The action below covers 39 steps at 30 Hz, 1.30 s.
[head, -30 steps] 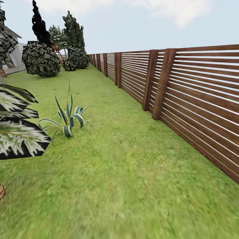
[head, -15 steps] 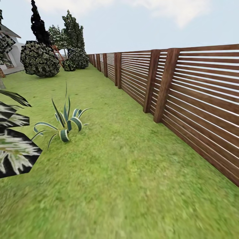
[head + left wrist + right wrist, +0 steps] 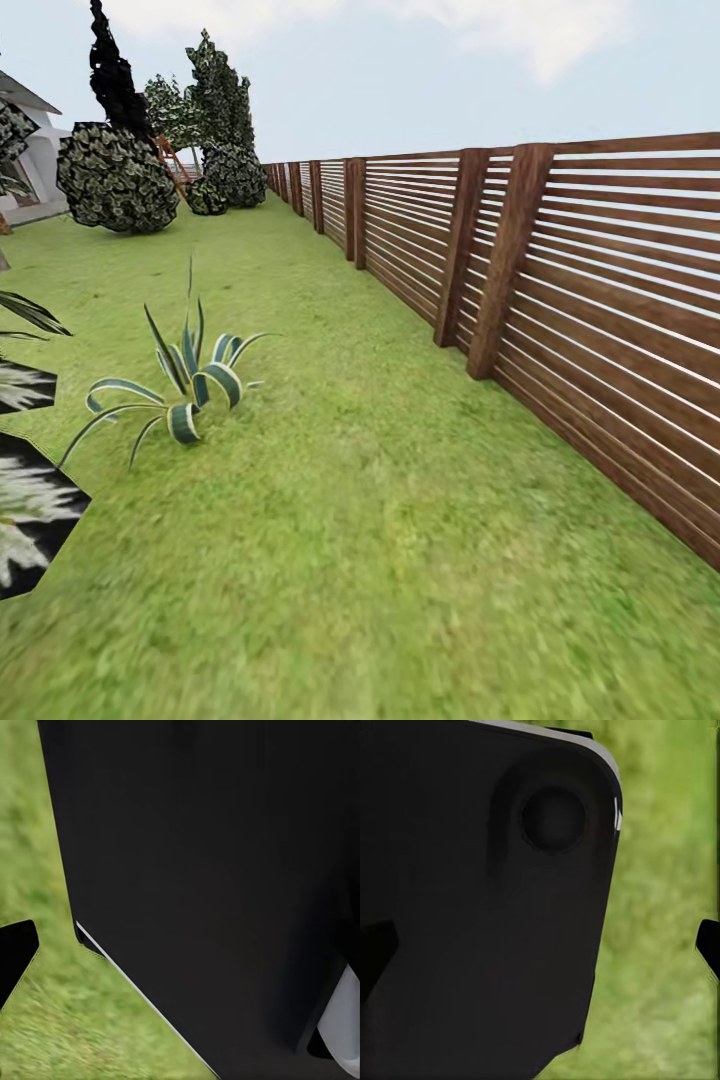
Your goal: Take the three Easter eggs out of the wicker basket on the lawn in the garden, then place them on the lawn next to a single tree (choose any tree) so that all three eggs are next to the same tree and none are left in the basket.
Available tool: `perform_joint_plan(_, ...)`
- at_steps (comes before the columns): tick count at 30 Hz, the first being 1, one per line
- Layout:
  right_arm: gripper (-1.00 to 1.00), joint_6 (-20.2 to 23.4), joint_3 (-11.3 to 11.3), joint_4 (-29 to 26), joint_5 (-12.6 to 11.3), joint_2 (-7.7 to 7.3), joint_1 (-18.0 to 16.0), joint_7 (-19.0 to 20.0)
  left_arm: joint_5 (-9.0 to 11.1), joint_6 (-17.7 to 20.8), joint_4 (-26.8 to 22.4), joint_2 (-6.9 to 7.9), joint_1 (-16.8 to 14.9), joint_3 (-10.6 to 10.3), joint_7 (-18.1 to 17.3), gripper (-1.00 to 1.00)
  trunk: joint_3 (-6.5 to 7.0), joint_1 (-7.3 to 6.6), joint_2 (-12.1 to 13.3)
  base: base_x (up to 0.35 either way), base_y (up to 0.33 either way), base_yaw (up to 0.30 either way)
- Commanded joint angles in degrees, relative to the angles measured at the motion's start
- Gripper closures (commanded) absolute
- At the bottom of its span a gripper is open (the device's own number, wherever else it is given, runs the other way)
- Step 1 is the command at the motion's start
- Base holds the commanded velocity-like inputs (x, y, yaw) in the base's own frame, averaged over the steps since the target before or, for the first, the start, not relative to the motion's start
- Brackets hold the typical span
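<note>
Green lawn (image 3: pixel 380 520) — agave (image 3: pixel 185 385) left, wooden fence (image 3: pixel 560 300) right; end effector states unclear.

Lawn (image 3: pixel 380 520): matt green grass, rough, faint yellowish patches. Fence (image 3: pixel 600 300) at right: brown wood, smooth slats, visible grain on posts. Agave (image 3: pixel 185 385) near left: smooth striped leaves, slight sheen. Robot body panel (image 3: pixel 225 870): black, matt, smooth.
</note>
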Motion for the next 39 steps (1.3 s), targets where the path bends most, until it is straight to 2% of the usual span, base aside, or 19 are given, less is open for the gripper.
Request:
perform_joint_plan(1,-1.00,-0.1,0.2,0.1,0.3,-0.01,0.0,0.0,0.0,-0.1,0.0,-0.01,0.0,0.0,0.0,-1.00,-0.04,0.03,0.0,0.341,0.000,0.000)
perform_joint_plan(6,-1.00,-0.1,0.2,0.1,0.3,-0.35,0.0,0.0,0.0,-0.1,0.0,-0.01,0.0,0.0,0.0,-1.00,-0.04,0.03,0.0,0.341,0.000,0.000)
perform_joint_plan(17,-1.00,-0.1,0.2,0.1,0.0,0.16,0.0,0.0,0.1,-0.1,0.0,-0.01,0.0,0.1,0.1,-1.00,-0.04,0.03,0.0,0.341,0.000,0.000)
perform_joint_plan(39,-1.00,0.4,0.5,0.3,0.3,-0.35,0.0,0.6,0.2,-0.1,0.0,-0.02,0.0,0.1,0.1,-1.00,-0.04,0.03,0.0,0.341,0.000,0.000)
